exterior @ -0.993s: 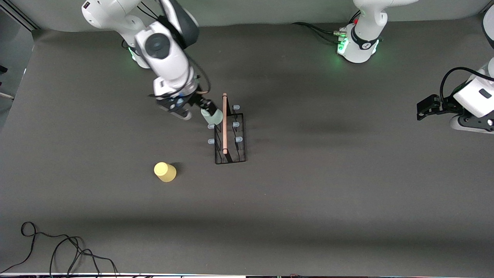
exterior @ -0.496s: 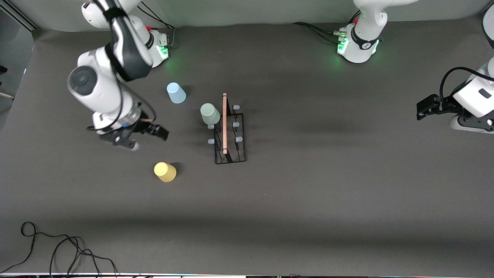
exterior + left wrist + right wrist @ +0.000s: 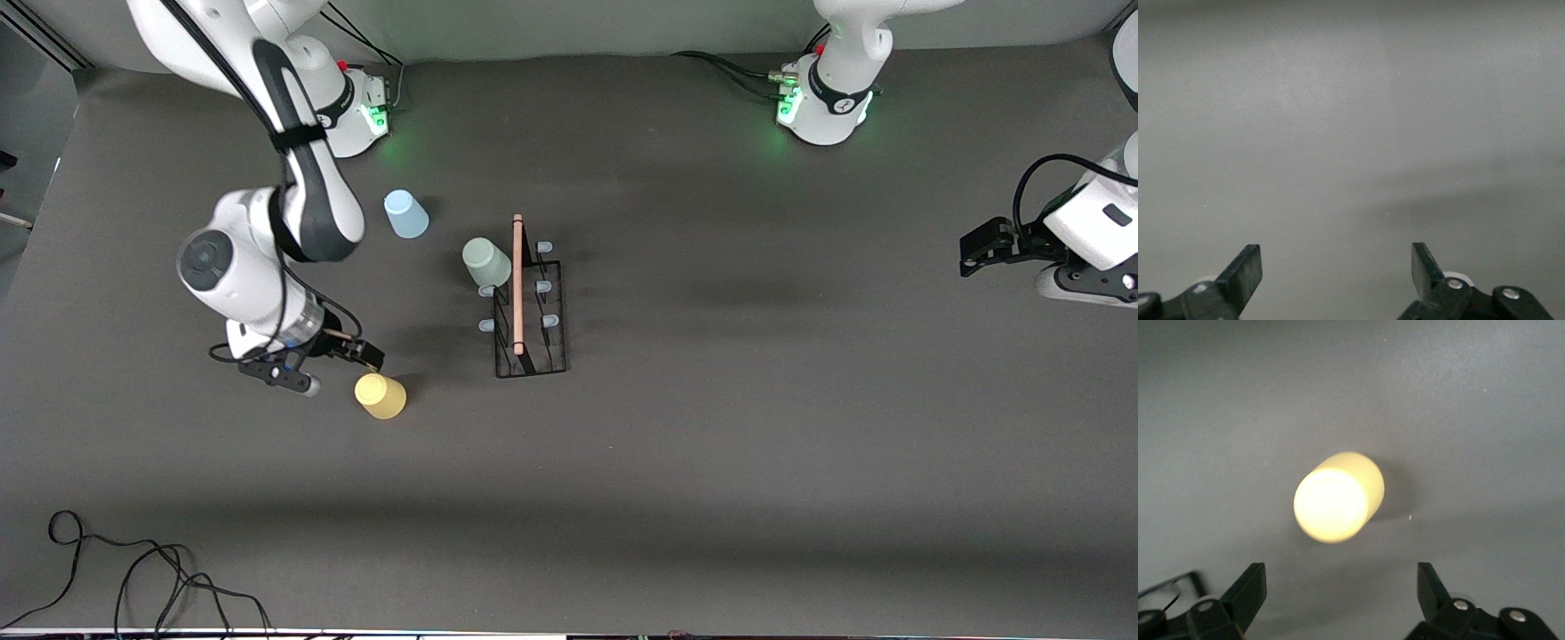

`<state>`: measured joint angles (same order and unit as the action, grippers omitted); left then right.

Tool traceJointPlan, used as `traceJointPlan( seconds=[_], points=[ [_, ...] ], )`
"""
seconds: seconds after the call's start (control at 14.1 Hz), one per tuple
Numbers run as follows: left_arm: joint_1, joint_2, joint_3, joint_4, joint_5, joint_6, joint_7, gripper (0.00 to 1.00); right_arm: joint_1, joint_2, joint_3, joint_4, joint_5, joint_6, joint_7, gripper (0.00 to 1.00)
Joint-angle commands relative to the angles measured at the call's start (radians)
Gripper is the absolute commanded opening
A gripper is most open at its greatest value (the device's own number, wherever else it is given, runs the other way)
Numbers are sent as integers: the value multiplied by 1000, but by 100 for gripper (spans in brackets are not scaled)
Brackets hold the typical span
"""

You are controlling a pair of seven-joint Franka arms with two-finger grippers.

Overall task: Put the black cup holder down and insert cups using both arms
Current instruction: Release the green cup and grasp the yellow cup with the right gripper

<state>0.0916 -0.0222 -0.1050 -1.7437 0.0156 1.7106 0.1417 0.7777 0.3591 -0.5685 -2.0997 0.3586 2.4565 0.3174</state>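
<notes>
The black cup holder (image 3: 531, 311) stands mid-table with its wooden rod handle on top. The pale mint green cup (image 3: 485, 261) sits on one of its pegs, on the side toward the right arm. The light blue cup (image 3: 405, 214) stands on the table farther from the front camera. The yellow cup (image 3: 380, 396) stands nearer to the front camera. My right gripper (image 3: 338, 370) is open and empty, well above the table near the yellow cup. In the right wrist view the yellow cup (image 3: 1338, 499) lies just ahead of the open right gripper (image 3: 1338, 579). My left gripper (image 3: 985, 245) waits open and empty at the left arm's end; it also shows in the left wrist view (image 3: 1336, 259).
Black cables (image 3: 133, 578) lie at the table's front corner at the right arm's end. The green-lit bases (image 3: 822, 102) stand along the back edge. The left wrist view shows only bare grey table (image 3: 1351, 133).
My right gripper let go of the mint green cup on the holder's peg and swung away toward the front camera, to well above the table near the yellow cup. The left arm has not moved.
</notes>
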Motion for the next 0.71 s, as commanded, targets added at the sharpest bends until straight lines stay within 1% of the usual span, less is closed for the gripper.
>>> traceJointPlan(
  seconds=[0.0, 0.14, 0.28, 0.43, 0.64],
  points=[
    [-7, -7, 4, 9, 1, -13, -11, 100, -2, 86, -1, 50, 46, 38, -32, 100],
    [-7, -7, 4, 9, 1, -11, -11, 100, 0, 109, -1, 70, 95, 45, -34, 100],
    [-7, -7, 4, 9, 1, -12, -11, 100, 0, 147, 2, 102, 106, 45, -32, 100],
    [-7, -7, 4, 9, 1, -11, -11, 100, 0, 176, 5, 127, 144, 47, -34, 100],
    [-7, -7, 4, 9, 1, -12, -11, 100, 0, 224, 9, 165, 154, 48, -32, 100]
  ],
)
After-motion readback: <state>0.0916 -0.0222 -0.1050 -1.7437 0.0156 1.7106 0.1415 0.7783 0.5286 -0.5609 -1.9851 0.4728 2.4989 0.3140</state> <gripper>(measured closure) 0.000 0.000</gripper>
